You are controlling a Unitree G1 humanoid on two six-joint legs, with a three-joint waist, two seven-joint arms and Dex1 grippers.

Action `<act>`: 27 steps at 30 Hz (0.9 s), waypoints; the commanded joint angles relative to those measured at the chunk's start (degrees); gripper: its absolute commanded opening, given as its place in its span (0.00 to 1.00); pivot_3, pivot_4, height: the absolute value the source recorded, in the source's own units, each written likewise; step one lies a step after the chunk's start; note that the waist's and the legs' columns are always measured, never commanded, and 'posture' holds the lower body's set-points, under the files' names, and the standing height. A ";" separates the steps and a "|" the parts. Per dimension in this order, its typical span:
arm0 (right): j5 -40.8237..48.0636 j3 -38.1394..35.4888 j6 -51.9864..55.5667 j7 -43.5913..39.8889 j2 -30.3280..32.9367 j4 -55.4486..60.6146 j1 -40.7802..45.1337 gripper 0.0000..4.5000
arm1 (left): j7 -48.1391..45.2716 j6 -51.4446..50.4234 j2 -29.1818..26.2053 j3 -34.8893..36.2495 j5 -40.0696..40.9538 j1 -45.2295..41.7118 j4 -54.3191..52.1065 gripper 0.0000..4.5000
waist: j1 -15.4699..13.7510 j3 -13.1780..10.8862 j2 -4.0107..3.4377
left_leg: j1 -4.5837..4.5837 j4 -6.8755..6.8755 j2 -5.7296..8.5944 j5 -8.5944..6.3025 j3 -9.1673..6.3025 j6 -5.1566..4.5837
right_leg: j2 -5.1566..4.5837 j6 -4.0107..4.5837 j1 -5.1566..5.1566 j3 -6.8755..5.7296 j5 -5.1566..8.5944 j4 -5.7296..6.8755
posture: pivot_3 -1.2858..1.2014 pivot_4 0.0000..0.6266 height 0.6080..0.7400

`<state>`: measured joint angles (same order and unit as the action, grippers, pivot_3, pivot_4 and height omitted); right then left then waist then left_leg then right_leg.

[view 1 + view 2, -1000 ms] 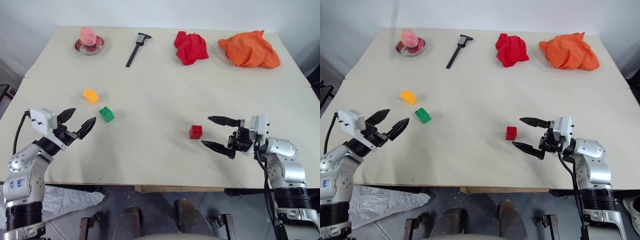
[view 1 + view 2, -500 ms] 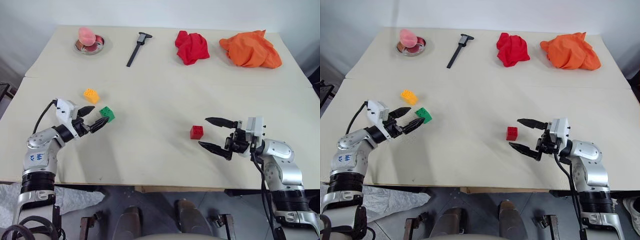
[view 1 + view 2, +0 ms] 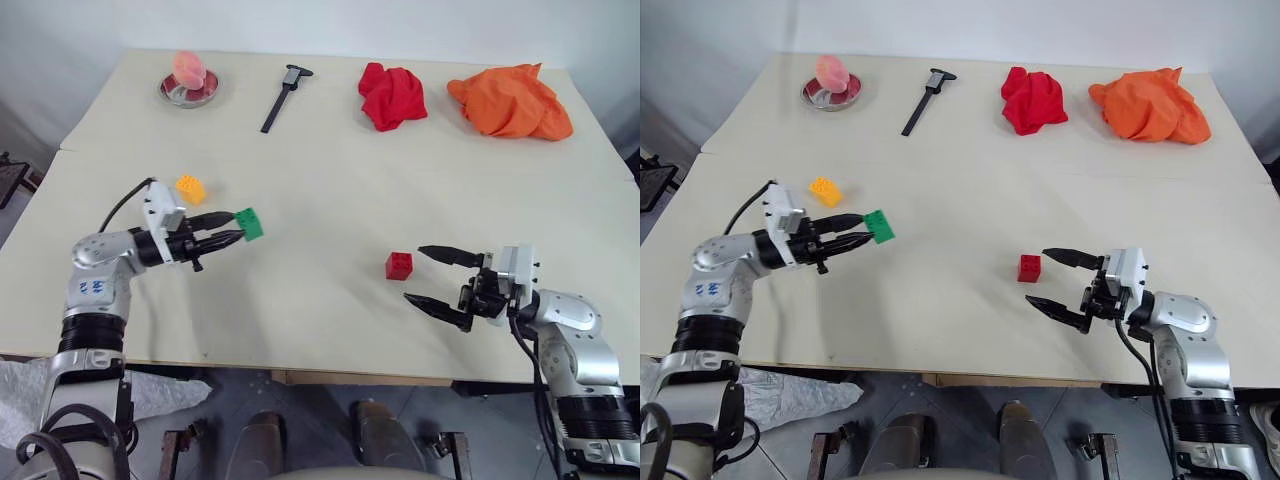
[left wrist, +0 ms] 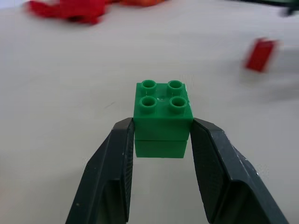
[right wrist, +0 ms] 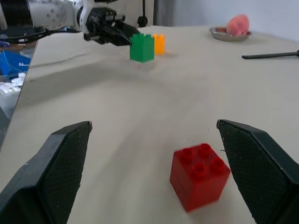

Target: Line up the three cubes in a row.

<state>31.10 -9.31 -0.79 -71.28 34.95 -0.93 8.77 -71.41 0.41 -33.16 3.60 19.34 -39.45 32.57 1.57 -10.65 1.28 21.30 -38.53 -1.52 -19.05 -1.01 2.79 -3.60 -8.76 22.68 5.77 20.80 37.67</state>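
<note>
My left tool (image 4: 161, 140) pinches the green cube (image 4: 162, 116) by its sides, just above the tabletop (image 3: 320, 180). My right tool (image 3: 440, 280) is spread wide beside the red cube (image 3: 398, 265). The yellow-orange cube (image 3: 189, 188) sits near my left wrist. I judge the green cube is in transit; next, set it down in line with the others.

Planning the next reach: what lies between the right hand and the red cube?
Nothing: bare table separates the open right hand from the red cube, seen in the left eye view.
</note>
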 commanded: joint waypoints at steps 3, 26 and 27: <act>1.53 -4.20 -0.66 -1.46 3.35 1.13 -1.70 1.00 | -6.87 6.34 4.58 -7.77 -5.72 -7.93 6.44 0.32 | -0.08 0.00 0.00 | 0.02 -0.19 0.02 -0.05 0.02 -0.02 | 0.06 0.00 -0.08 -0.05 0.00 0.00 | 0.52 0.24 1.00; 1.88 -5.07 -0.52 4.19 1.39 7.41 -6.97 1.00 | -9.47 18.85 13.88 -7.01 -12.05 -19.68 30.50 0.80 | -0.15 -0.04 0.07 | 0.04 -0.52 0.06 -0.10 0.02 -0.13 | 0.10 -0.08 -0.17 -0.08 -0.04 0.10 | 0.52 0.24 1.00; 1.94 -4.51 -0.41 4.03 1.20 7.17 -6.26 1.00 | -10.06 19.19 12.73 -6.04 -11.24 -19.03 28.90 0.80 | 0.15 -0.06 0.09 | 0.05 -0.52 0.05 -0.10 0.01 -0.13 | 0.10 -0.08 -0.15 -0.08 -0.04 0.10 | 0.52 0.24 1.00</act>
<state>32.04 -13.96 -1.12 -67.04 36.60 4.85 1.65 -80.91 18.57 -18.50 -4.79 5.77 -58.34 65.03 1.72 -10.71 1.37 21.34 -39.05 -1.53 -19.15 -1.00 2.66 -3.47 -8.85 22.56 5.73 20.75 37.78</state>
